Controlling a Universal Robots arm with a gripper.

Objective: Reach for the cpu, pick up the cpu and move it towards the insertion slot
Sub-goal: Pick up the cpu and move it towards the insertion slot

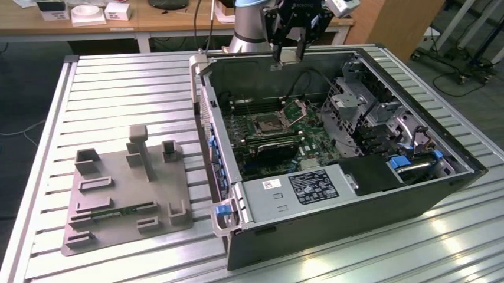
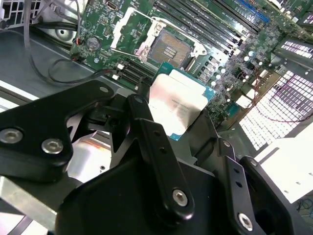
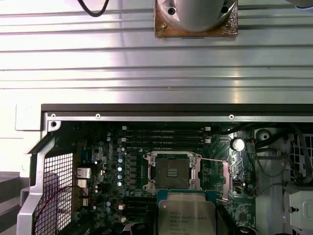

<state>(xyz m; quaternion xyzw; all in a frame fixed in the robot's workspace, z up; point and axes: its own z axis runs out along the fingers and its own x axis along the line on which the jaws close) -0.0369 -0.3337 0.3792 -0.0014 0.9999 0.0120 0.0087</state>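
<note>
Both end effector [image 1: 288, 54] fingers clamping cpu [image 2: 177, 104]

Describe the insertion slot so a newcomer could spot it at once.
Look inside the open computer case, on the green motherboard. Near its centre sits the insertion slot: a dark square with a shiny silver frame, its cover swung open. The memory slots beside it are long and narrow.

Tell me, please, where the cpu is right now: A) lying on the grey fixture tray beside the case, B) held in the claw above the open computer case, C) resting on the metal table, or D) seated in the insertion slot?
B: in the second wrist view the claw grips the cpu in the air, with the insertion slot open and bare beneath it.
</note>
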